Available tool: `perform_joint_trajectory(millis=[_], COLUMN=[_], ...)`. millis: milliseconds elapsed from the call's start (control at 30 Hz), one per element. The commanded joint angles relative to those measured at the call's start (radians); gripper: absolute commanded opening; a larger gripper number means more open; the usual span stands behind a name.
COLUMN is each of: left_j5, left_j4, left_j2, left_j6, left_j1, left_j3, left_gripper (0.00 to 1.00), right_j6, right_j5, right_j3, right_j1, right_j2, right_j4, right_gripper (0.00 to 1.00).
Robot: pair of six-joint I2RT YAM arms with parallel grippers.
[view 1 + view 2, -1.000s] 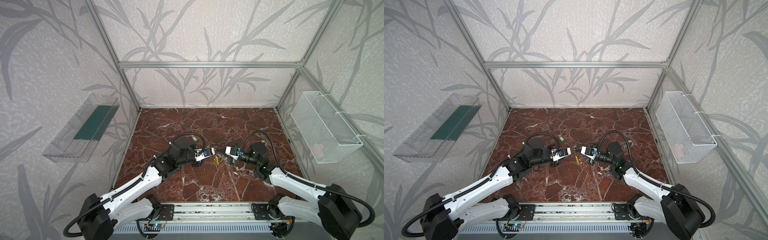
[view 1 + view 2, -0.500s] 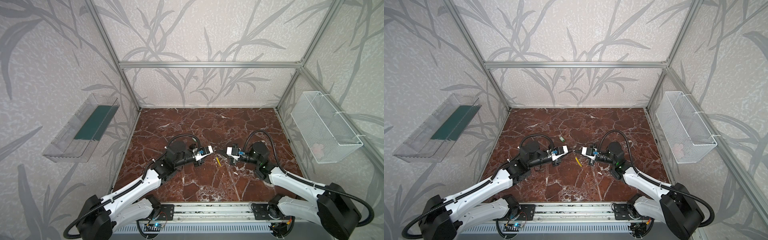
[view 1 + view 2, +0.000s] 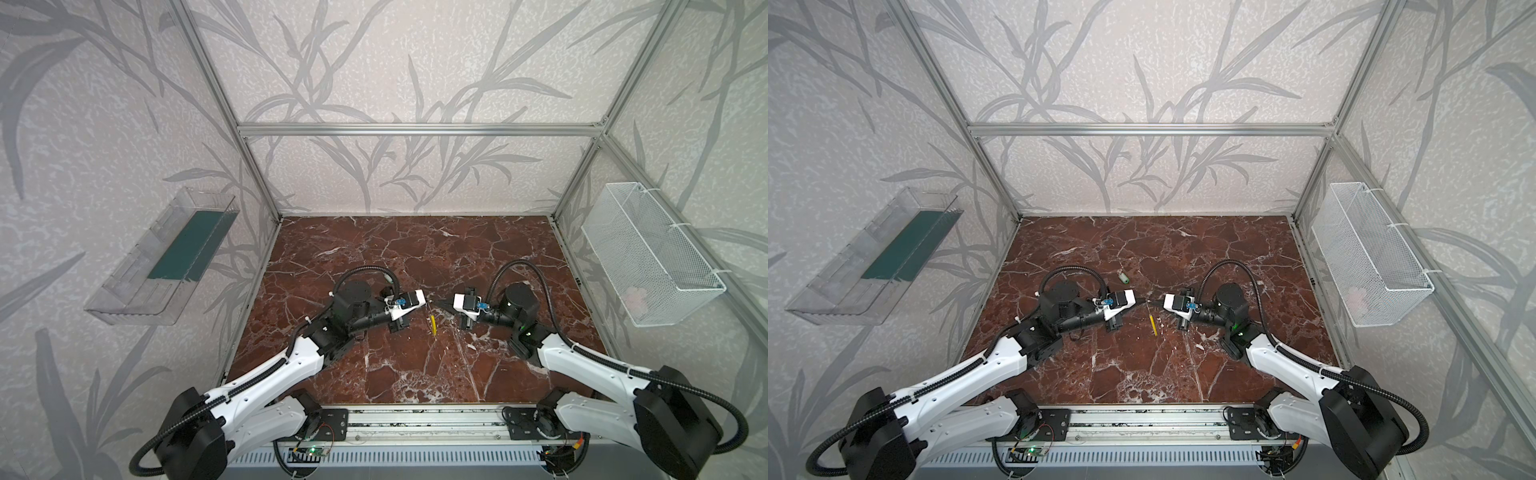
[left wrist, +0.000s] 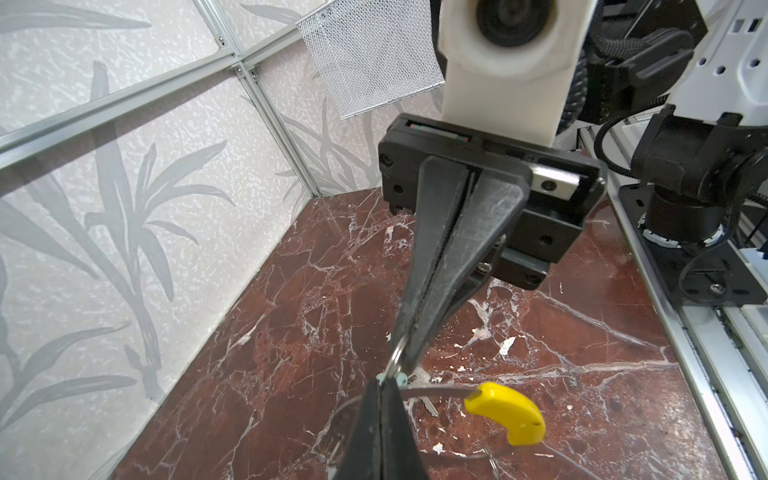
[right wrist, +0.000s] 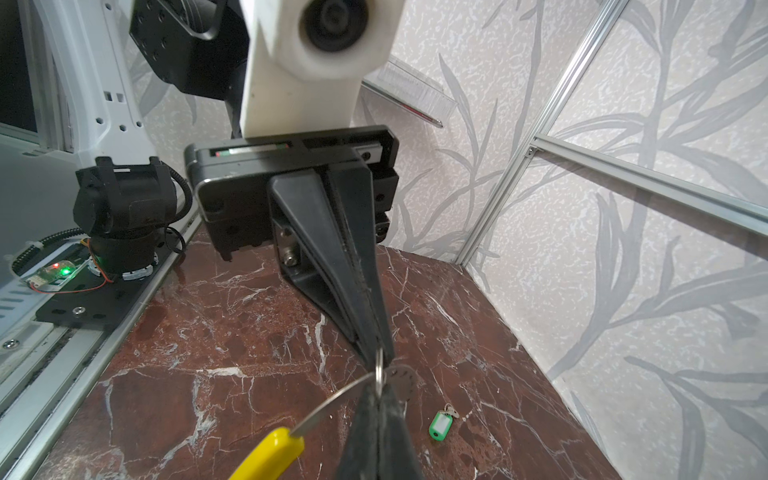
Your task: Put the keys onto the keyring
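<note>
Looks like the threading step: left end effector (image 4: 383, 388) clamped on one key (image 4: 401, 379), right end effector (image 5: 377, 390) clamped on the ring (image 4: 505, 411), tip to tip above the table (image 4: 291, 332), other key (image 5: 439, 424) lying apart. Next, likely: push key onto ring, slowly

Site: robot lab cell I run remotely. Aluminium frame (image 3: 415, 129), leaf-print panels (image 3: 374, 62), marble-look worktop (image 3: 415, 249), mounting rail (image 3: 415, 424), two robot arms (image 3: 270, 374).

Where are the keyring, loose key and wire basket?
keyring (image 4: 506, 410): left wrist view, yellow sleeve.
loose key (image 5: 440, 424): right wrist view, green head.
wire basket (image 3: 1370, 257): in a top view, mesh side wall.
</note>
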Motion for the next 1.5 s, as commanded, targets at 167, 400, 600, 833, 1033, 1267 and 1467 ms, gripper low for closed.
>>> perform_joint_trajectory(millis=[167, 400, 600, 833, 1033, 1267, 1467], left_j5=[0.089, 0.052, 0.029, -0.011, -0.033, -0.055, -0.057], left_j4=[-0.06, -0.397, -0.528, -0.599, -0.615, -0.647, -0.648], left_j2=[0.024, 0.045, 0.071, 0.096, 0.111, 0.124, 0.13], left_j6=[0.037, 0.154, 0.197, 0.212, 0.21, 0.223, 0.231], left_j1=[-0.01, -0.011, -0.01, -0.015, -0.028, -0.043, -0.05], left_j3=[0.087, 0.238, 0.308, 0.362, 0.382, 0.396, 0.399], left_gripper=[0.0, 0.0, 0.0, 0.0, 0.0, 0.0, 0.0], right_j6=[0.009, -0.077, -0.114, -0.15, -0.105, -0.055, -0.044], right_j5=[0.038, 0.139, 0.124, 0.079, 0.046, 0.071, 0.064], right_j3=[0.028, 0.016, 0.022, 0.049, 0.045, 0.053, 0.054], right_j1=[0.01, -0.003, -0.003, -0.002, 0.007, 0.011, 0.013], right_j2=[0.011, -0.06, -0.123, -0.175, -0.148, -0.099, -0.083], right_j4=[0.005, -0.104, -0.181, -0.329, -0.307, -0.22, -0.22], right_gripper=[0.14, 0.27, 0.26, 0.27, 0.28, 0.25, 0.11])
